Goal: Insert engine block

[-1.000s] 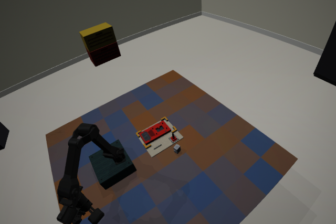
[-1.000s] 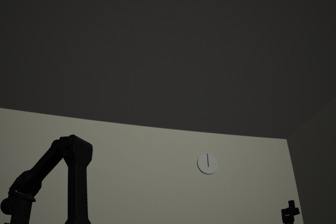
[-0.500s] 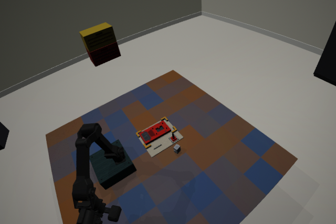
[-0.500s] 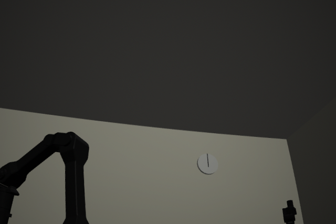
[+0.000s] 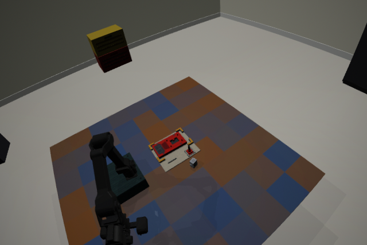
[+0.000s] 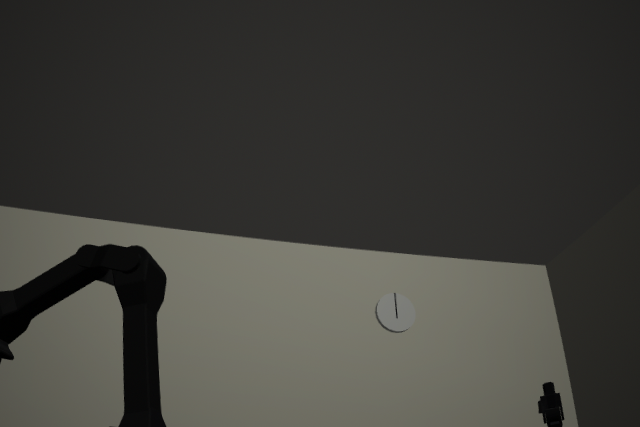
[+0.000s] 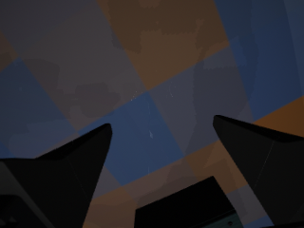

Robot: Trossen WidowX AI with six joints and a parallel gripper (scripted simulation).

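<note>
The red car body lies on the pale board in the top view. Its opening looks dark, with no block visible in it. A small grey block, apparently the engine block, sits on the mat just off the board's near right edge. Its slot side cannot be made out. My gripper is open and empty, its two dark fingers wide apart over the mat in the wrist view. In the top view it hangs at the bottom left, far from the block and the car body. The exterior view shows neither object.
Yellow corner brackets stand around the car body. A small red piece with an upright black post stands on the board's right part. The arm's dark green base block is left of the board. The patchwork mat lies beneath.
</note>
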